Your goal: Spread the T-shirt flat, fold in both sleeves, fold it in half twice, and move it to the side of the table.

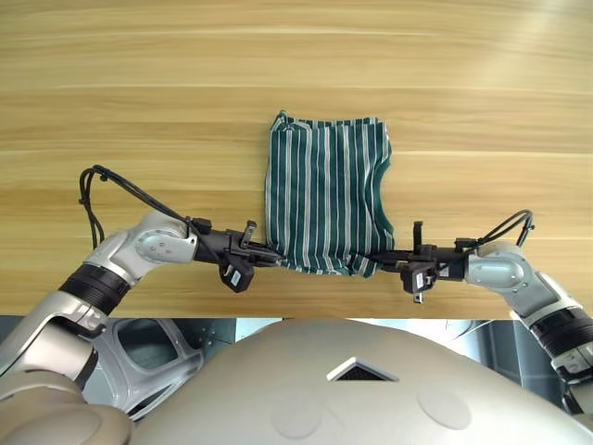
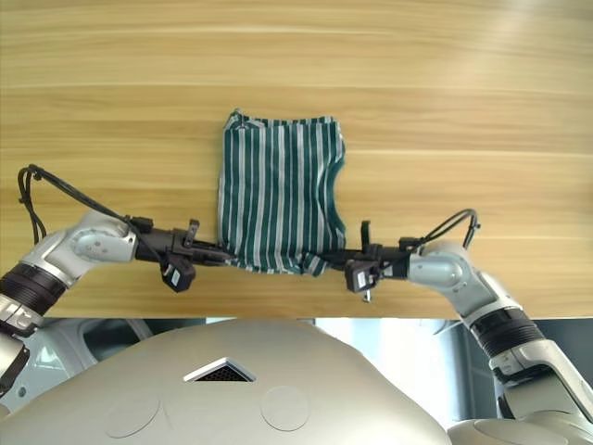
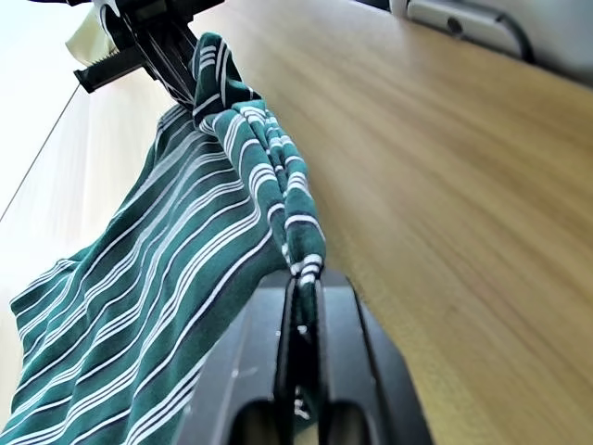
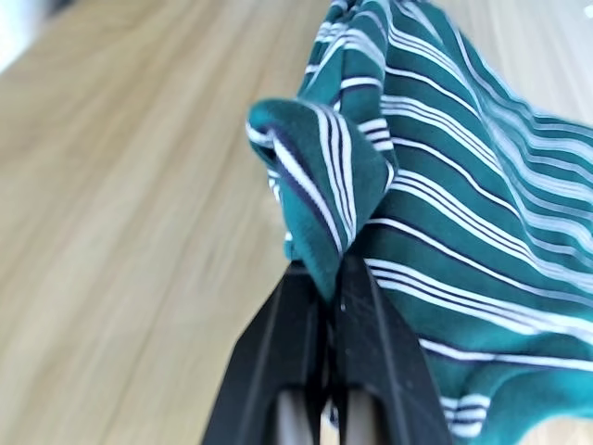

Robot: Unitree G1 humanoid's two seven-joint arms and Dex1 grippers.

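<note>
A green T-shirt (image 1: pixel 324 190) with white stripes lies folded narrow on the wooden table (image 1: pixel 139 83), its long side running away from me. My left gripper (image 1: pixel 276 257) is shut on the near left corner of the T-shirt (image 3: pixel 232 232), the cloth pinched between its black fingers (image 3: pixel 320 343). My right gripper (image 1: pixel 372 260) is shut on the near right corner of the T-shirt (image 4: pixel 445 185), with a fold of fabric bunched above its fingers (image 4: pixel 371 352). Both near corners are lifted slightly off the wood.
The table's near edge (image 1: pixel 278 317) runs just below both grippers. Bare wood stretches to the left, right and far side of the shirt.
</note>
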